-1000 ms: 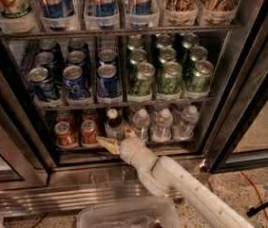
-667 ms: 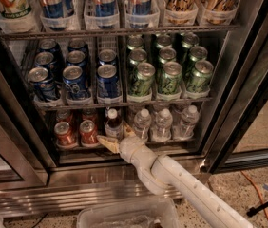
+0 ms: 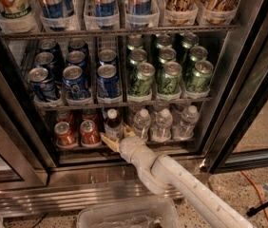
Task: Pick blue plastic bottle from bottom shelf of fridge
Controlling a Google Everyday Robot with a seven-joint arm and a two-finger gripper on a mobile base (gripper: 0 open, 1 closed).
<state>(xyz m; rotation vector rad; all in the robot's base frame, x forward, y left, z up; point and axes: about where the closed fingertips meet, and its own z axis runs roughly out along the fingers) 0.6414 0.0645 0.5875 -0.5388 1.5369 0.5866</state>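
1. The fridge fills almost the whole frame. Its steel sill runs across the lower part, and its dark-framed door stands open along the right edge.
2. The bottom shelf is the lowest rack, a little below the middle of the frame.
3. The blue plastic bottle stands upright on this shelf, close to its front edge and slightly left of the centre of the frame. It has a white cap and a dark reddish-brown drink inside.
4. Just left of it stand the red cans, in two lanes. Just right of it stand the water bottles, three in the front row, all with white caps.
5. The gripper is at the front edge of the bottom shelf, right at the lower part of the blue plastic bottle, between the red cans and the water bottles.
6. The gripper is only placed around the bottle and does not grip it yet.
7. The arm, pale and thick, comes from the lower right corner and goes up and left to the gripper, crossing over the steel sill.
8. On the rack above, the blue cans stand on the left half and the green cans on the right half.
9. A clear plastic tub lies at the bottom edge of the frame, and an orange cable lies on the speckled floor at the lower right.
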